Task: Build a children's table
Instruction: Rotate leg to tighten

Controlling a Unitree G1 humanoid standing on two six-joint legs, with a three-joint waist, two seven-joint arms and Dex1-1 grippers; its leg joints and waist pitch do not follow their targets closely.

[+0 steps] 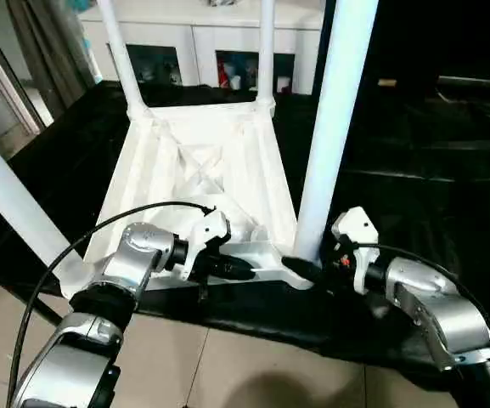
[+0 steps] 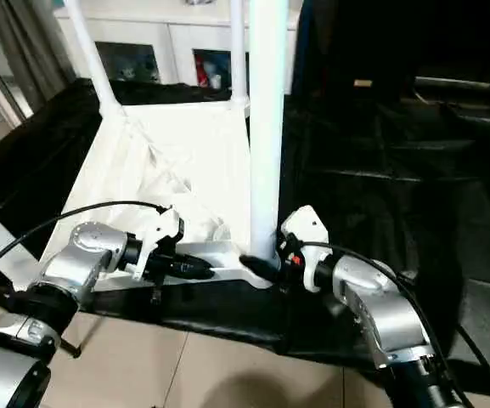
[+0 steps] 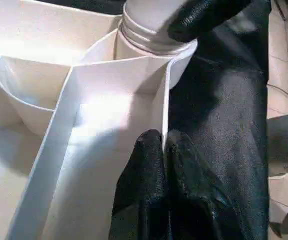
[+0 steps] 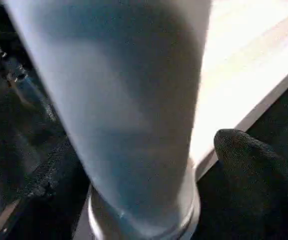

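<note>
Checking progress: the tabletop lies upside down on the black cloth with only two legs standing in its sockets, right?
Not quite: four legs stand up, as the left eye view shows, including the near-right leg. The tabletop does lie upside down on the black cloth.

Left eye view. The children's table [image 1: 202, 170] lies upside down on a black cloth [image 1: 397, 212], ribbed underside up. Four white legs rise from its corner sockets: two at the far corners [image 1: 124, 59] [image 1: 266, 51], one at the near right corner [image 1: 334, 119], one at the near left [image 1: 11, 208]. The left tool [image 1: 243, 270], fingers closed, sits at the near rim of the top. The right tool [image 1: 300, 269] reaches to the base of the near right leg. A white glass-door cabinet [image 1: 194, 51] stands behind. Tiled floor [image 1: 245, 374] lies nearest the camera.
</note>
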